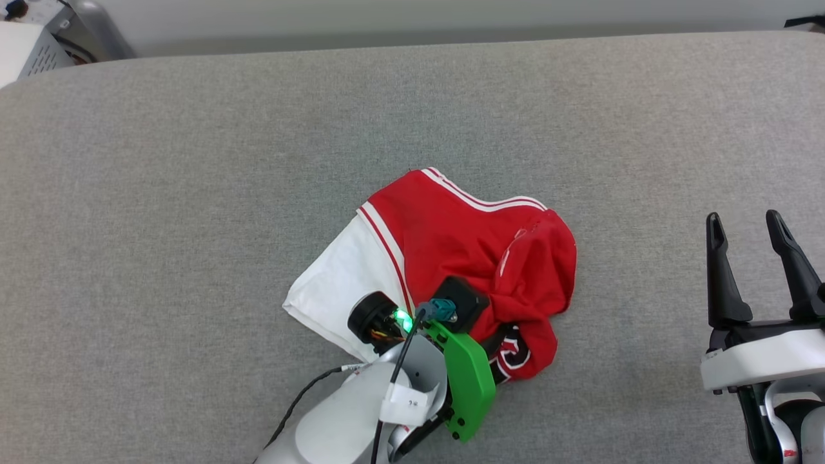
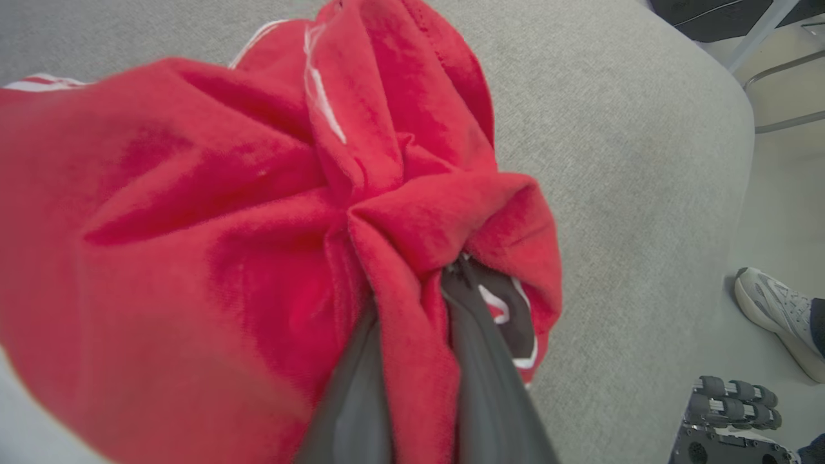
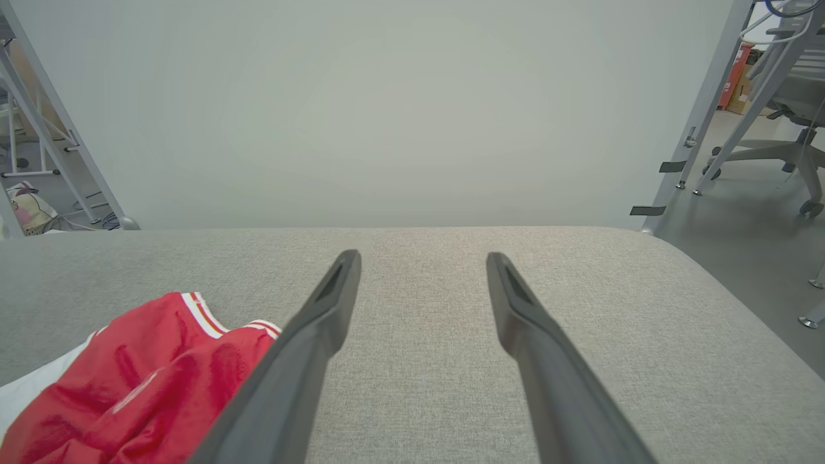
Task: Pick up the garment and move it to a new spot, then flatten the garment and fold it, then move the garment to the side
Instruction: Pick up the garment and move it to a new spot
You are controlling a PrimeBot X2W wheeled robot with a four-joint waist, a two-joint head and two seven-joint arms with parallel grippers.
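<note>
The garment (image 1: 451,251), a red jersey with a white panel and striped trim, lies bunched up near the middle of the grey padded table (image 1: 193,161). My left arm reaches over its near edge. In the left wrist view my left gripper (image 2: 416,283) is shut on a pinched fold of the red garment (image 2: 193,225), the cloth squeezed between both dark fingers (image 2: 351,399). Off at the right side of the table, my right gripper (image 1: 747,225) stands open, well clear of the cloth, with nothing between its fingers (image 3: 322,322). The garment (image 3: 142,380) lies to its left.
The table's far edge meets a pale wall (image 3: 387,116). A person's shoe (image 2: 776,316) stands on the floor beyond the table's right edge, near a wheeled base (image 2: 728,419). Metal frames and an office chair (image 3: 786,90) stand off the table's far right corner.
</note>
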